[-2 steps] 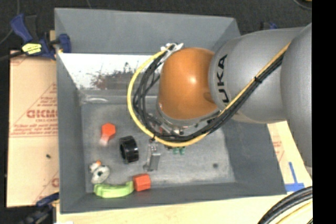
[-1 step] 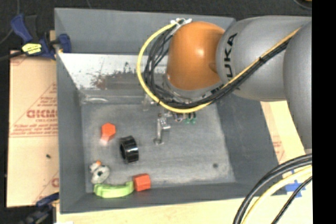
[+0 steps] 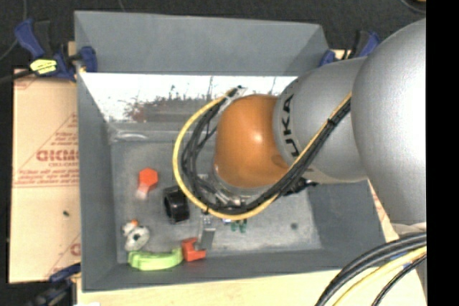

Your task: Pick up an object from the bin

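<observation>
Currently my arm [image 3: 373, 118] comes in over the right edge of the bin [image 3: 97, 197]. The orange cover [image 3: 244, 143] on my wrist, with its loop of cables [image 3: 188, 154], hangs above the middle of the bin floor.

My claw [image 3: 209, 228] sits beneath that cover. A thin grey tip of it shows low over the floor, left of centre and near the lower edge. Released or clenched: I cannot tell, since the cover hides the rest.

Things nearest the claw:
- An orange block [image 3: 192, 251] lies just below the tip, toward the lower edge. I cannot tell whether the tip touches it.
- A green curved piece [image 3: 154, 259] lies along the lower edge and runs from the orange block toward the lower-left corner. The two look joined end to end.
- A short black cylinder [image 3: 174, 204] stands just left of the claw, close beside the cable loop.
- A few small dark green bits [image 3: 237, 226] lie on the floor just right of the tip.

Farther off:
- A small white-and-silver piece [image 3: 134, 233] lies near the left edge, just above the green curve.
- A red-orange piece [image 3: 147, 179] with a pale stub lies near the left edge, apart from the black cylinder.
</observation>
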Robot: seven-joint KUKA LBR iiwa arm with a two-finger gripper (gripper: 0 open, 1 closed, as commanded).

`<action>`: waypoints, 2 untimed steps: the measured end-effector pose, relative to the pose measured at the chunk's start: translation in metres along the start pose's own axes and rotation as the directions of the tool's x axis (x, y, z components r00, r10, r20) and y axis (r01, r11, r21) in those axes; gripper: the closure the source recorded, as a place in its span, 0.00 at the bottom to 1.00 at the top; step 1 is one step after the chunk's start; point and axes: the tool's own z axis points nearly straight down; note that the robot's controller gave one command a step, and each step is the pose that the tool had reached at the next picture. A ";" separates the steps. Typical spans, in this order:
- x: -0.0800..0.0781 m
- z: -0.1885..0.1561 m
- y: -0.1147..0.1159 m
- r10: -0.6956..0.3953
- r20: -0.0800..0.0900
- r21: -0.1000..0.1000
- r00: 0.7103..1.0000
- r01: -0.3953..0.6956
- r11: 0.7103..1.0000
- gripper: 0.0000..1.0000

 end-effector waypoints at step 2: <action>-0.051 0.032 -0.003 -0.343 0.005 0.001 0.939 0.343 0.939 0.00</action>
